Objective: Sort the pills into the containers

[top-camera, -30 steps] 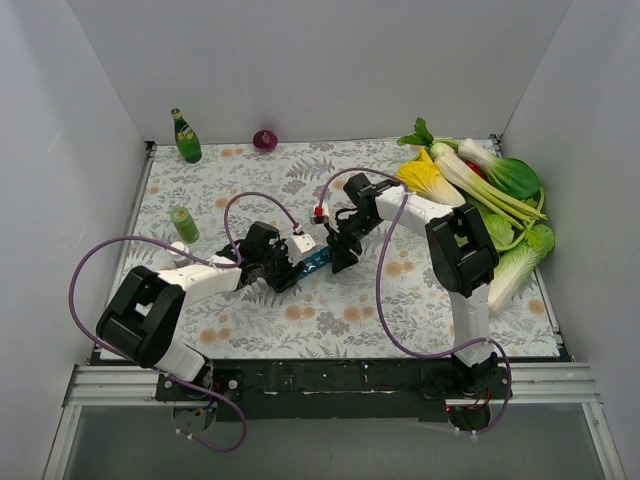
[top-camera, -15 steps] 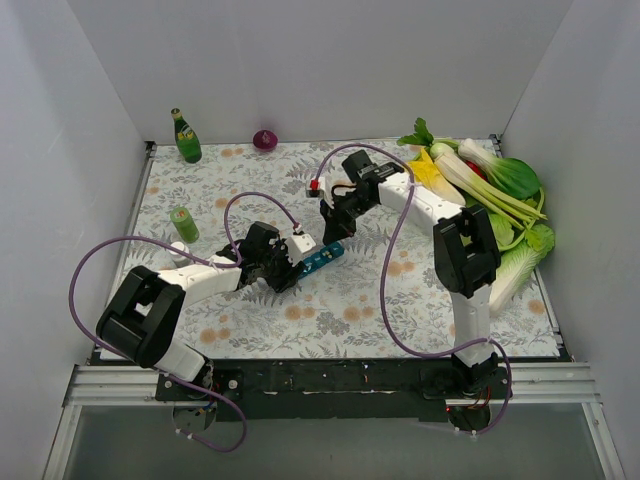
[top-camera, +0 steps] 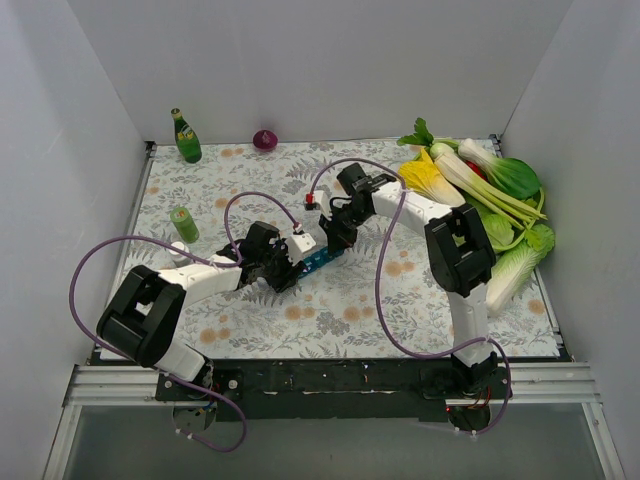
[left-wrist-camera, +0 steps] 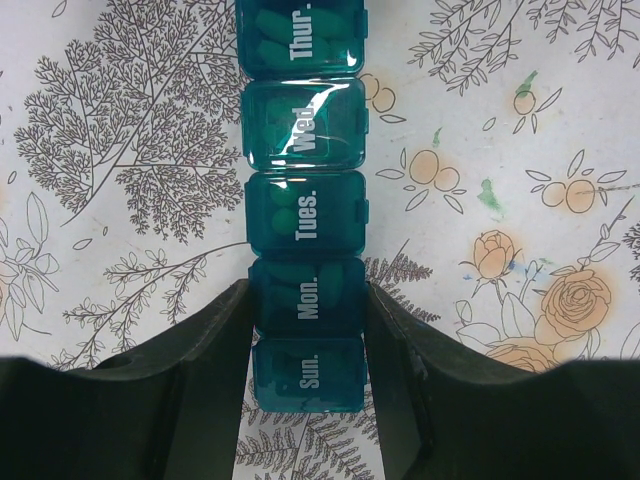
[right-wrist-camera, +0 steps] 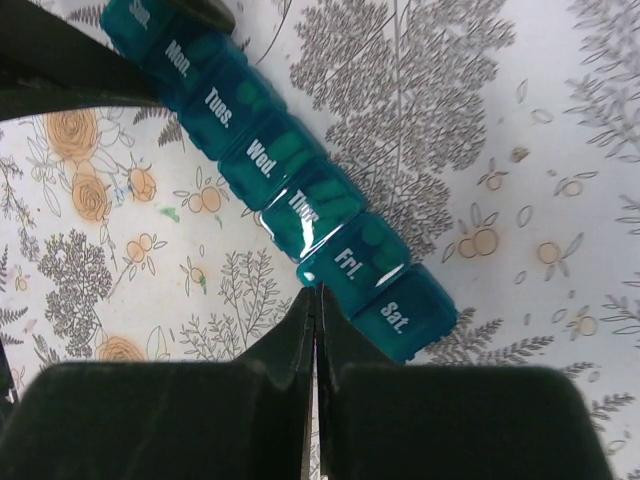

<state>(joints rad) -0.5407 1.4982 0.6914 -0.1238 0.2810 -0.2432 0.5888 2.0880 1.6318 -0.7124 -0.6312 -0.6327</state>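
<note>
**While the left gripper [left-wrist-camera: 305, 300] pinches the containers [left-wrist-camera: 305, 215], the right gripper [right-wrist-camera: 315, 300] sits pressed together beside them**

The teal strip lies lids-up on the floral tablecloth [top-camera: 400, 300], mid-table between the arms. The left jaws clamp its sides at Mon. Pill shapes show through Mon., Tues. and Thur. Only the right wrist view reaches Fri. and Sat., with the joined fingertips just beside Fri.; I cannot tell whether they touch it. From above, no labels are legible.
</note>
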